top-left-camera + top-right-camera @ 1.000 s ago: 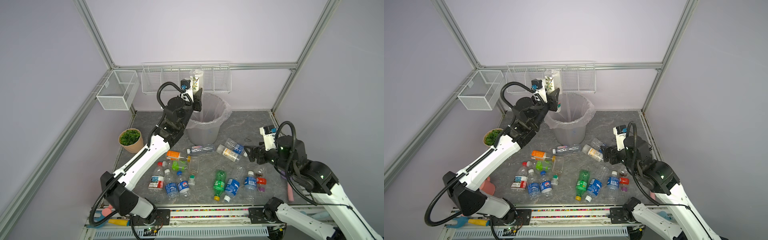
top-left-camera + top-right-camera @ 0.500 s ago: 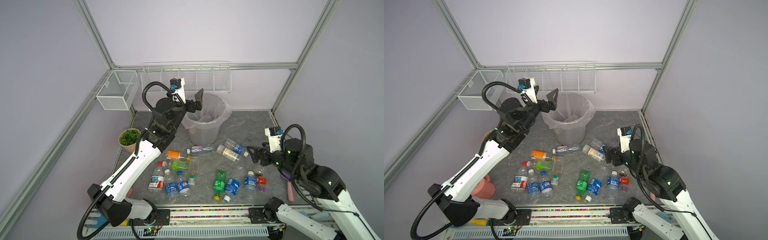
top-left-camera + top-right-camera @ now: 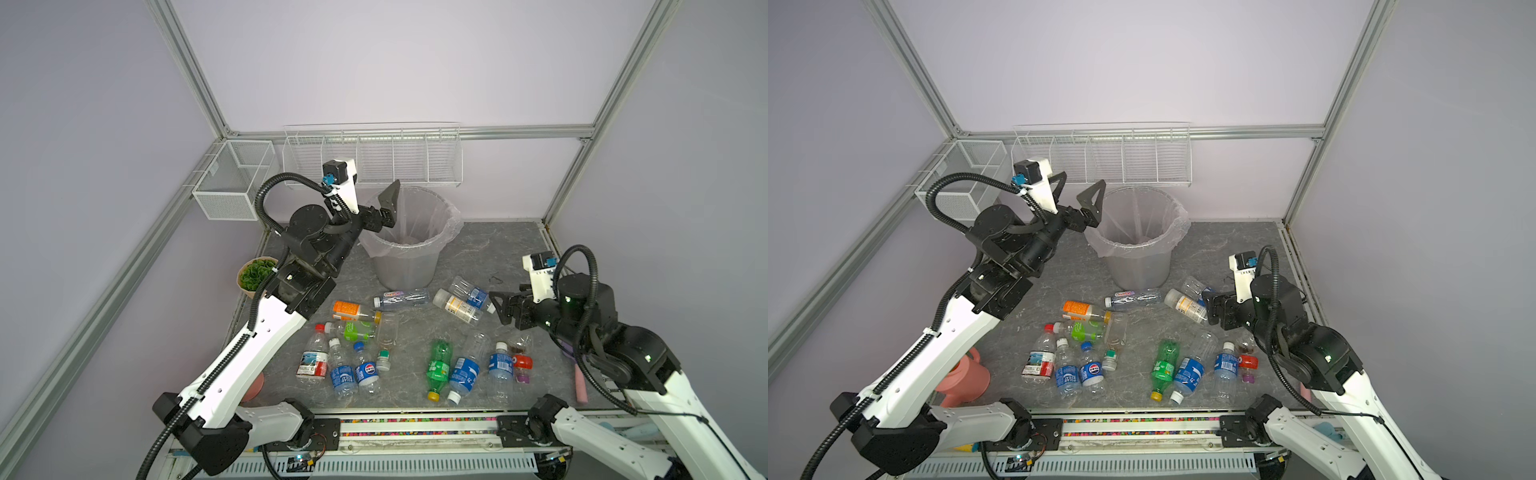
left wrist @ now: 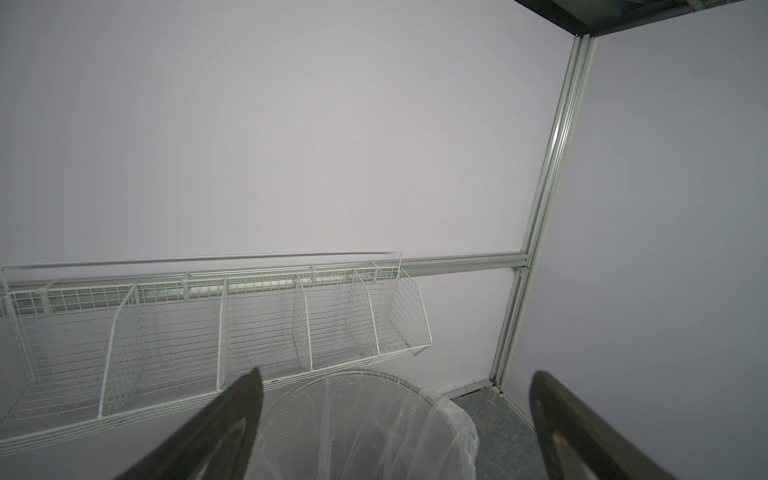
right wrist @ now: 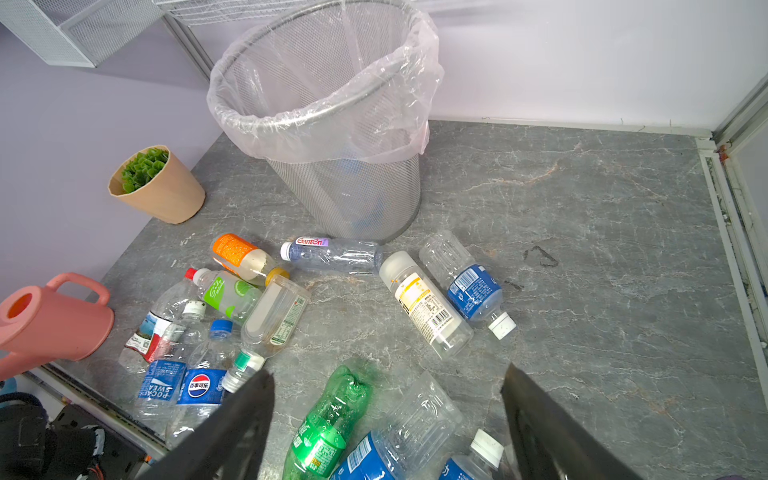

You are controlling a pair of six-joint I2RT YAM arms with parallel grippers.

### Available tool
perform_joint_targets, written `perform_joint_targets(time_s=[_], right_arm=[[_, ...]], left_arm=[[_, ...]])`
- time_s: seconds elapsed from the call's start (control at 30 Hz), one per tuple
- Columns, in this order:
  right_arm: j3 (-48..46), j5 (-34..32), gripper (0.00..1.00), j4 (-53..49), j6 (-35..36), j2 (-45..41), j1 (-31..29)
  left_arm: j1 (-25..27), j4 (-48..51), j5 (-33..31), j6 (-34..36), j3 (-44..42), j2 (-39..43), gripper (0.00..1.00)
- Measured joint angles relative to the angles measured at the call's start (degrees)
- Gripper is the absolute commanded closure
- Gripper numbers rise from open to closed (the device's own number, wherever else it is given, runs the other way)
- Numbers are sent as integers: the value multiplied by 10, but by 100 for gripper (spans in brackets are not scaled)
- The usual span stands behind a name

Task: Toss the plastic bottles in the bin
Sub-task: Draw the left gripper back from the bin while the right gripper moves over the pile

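Plastic bottles (image 3: 438, 365) litter the near table (image 3: 498, 257), tightly clustered. Our right gripper (image 3: 498, 308) hovers open, empty, well above them; closing now would grasp nothing. Farther, our left gripper (image 3: 1079, 187), open and empty, could clip the bin (image 3: 405, 270) rim.

Pretty clearly a robotics lab test cell, not anyone's home. There's an aluminium frame (image 3: 198, 79) boxing in plain lilac walls (image 3: 395, 62), plus two white-and-black robot arms, a left arm (image 3: 257, 345) and a right arm (image 3: 623, 345), mounted on a rail (image 3: 415, 432) along the front edge with a slotted cable duct (image 3: 395, 467) below it. The grey marble-look counter (image 3: 498, 257) is basically a small stage: wire baskets (image 3: 374, 162) hung on the frame, a potted plant (image 3: 249, 282), a pink watering can (image 3: 963, 382), a bin (image 3: 407, 266) and plastic bottles (image 3: 438, 365) scattered around like props.
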State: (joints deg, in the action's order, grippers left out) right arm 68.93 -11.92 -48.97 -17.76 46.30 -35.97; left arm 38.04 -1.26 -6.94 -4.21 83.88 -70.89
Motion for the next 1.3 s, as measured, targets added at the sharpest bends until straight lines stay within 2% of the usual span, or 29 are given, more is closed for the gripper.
perform_joint_targets(time_s=[0.33,0.67,0.83,1.0,1.3], right_arm=[[-60,38,12,38,45,7,0],[-14,54,12,-4,59,114,0],[-14,60,12,-16,56,128,0],[-14,59,9,-42,23,145,0],[-55,56,10,-101,-113,134,0]], left_arm=[[3,38,26,-9,-42,68,3],[9,106,22,-29,-104,129,5],[10,146,6,-40,-144,154,5],[10,187,-12,-55,-191,189,5],[10,247,-51,-87,-256,270,6]])
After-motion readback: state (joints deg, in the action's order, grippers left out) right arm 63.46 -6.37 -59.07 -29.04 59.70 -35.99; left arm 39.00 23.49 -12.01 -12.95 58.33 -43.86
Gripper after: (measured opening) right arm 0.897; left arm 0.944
